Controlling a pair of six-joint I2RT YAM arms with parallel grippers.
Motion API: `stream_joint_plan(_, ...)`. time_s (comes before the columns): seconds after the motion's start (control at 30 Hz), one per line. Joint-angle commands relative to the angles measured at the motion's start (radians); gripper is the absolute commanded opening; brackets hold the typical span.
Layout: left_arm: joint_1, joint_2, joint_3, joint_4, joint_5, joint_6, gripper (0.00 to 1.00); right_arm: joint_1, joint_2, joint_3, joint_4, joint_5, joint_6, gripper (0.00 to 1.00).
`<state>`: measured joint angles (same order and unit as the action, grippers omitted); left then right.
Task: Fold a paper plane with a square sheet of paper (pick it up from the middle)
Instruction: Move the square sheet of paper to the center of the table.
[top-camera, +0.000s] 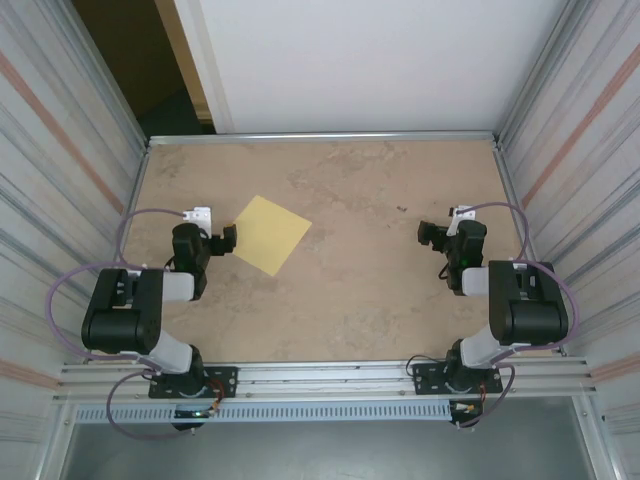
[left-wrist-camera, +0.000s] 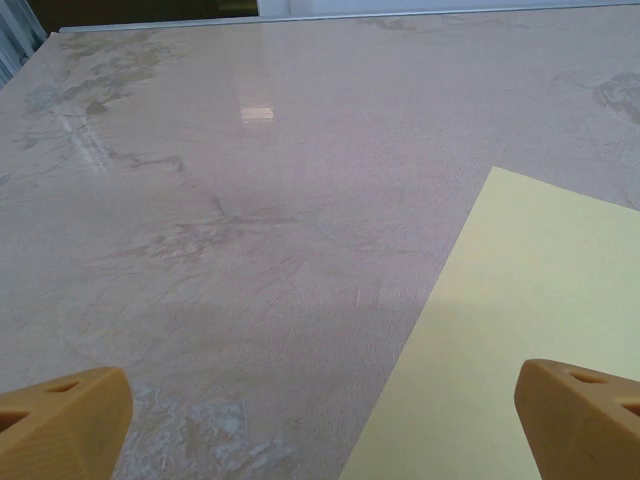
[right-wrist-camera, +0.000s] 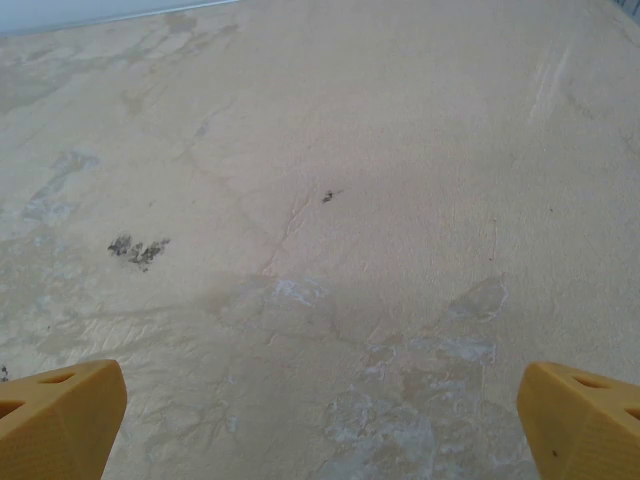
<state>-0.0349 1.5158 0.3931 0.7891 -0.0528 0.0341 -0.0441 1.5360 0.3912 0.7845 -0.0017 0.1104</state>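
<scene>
The marbled beige table (top-camera: 380, 290) is taking up the whole work area, and its glossy surface is reflecting light in the left wrist view. The two arms are sitting folded low at the near edge, one on each side. The square sheet of paper (top-camera: 270, 233) is lying unfolded on the left half of the table, turned like a diamond, so no step of the folding looks begun. The left gripper (top-camera: 228, 240) is hanging just beside the sheet's near-left edge with its jaws spread wide and nothing between them. Its right fingertip (left-wrist-camera: 580, 420) is showing over the yellow corner, though whether it is touching the paper or hovering above it is hard to tell from this angle. The right gripper (top-camera: 432, 236) is standing equally wide and empty, well apart from the sheet, over bare table. The main risk is likely to be the pick-up itself. The paper is thin and flat on a slick top, so fingers closing at its middle may be pushing it sideways rather than bunching it up. A skewed pinch could also be setting a stray crease that spoils later folds.
</scene>
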Motion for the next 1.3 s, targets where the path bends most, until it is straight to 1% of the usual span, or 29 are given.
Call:
stream_joint_plan(0.0, 0.001, -0.003, 0.01, 0.017, -0.004, 0.022, 0.99, -0.001, 0.004, 0.02, 0.008, -0.008, -0.023, 0.99)
stream_joint_plan(0.37, 0.001, -0.004, 0.009, 0.017, -0.004, 0.019, 0.99, -0.002, 0.005, 0.021, 0.008, -0.008, -0.024, 0.99)
stream_joint_plan(0.5, 0.014, -0.005, 0.01, 0.015, 0.027, 0.015, 0.99, -0.004, 0.007, 0.024, 0.005, -0.015, -0.022, 0.99)
stream_joint_plan(1.07, 0.012, -0.011, 0.004, 0.024, 0.016, 0.012, 0.99, -0.002, 0.0, 0.017, 0.014, -0.008, -0.025, 0.99)
stream_joint_plan(1.17, 0.009, -0.066, -0.005, -0.001, -0.057, -0.011, 0.99, 0.013, -0.062, 0.044, -0.074, 0.011, -0.037, 0.99)
stream_joint_plan(1.2, 0.008, -0.103, -0.002, -0.047, -0.074, -0.02, 0.99, 0.023, -0.102, 0.066, -0.152, 0.024, -0.043, 0.99)
stream_joint_plan(1.27, 0.007, -0.178, 0.037, -0.193, -0.121, -0.053, 0.99, 0.05, -0.17, 0.115, -0.279, 0.091, -0.048, 0.99)
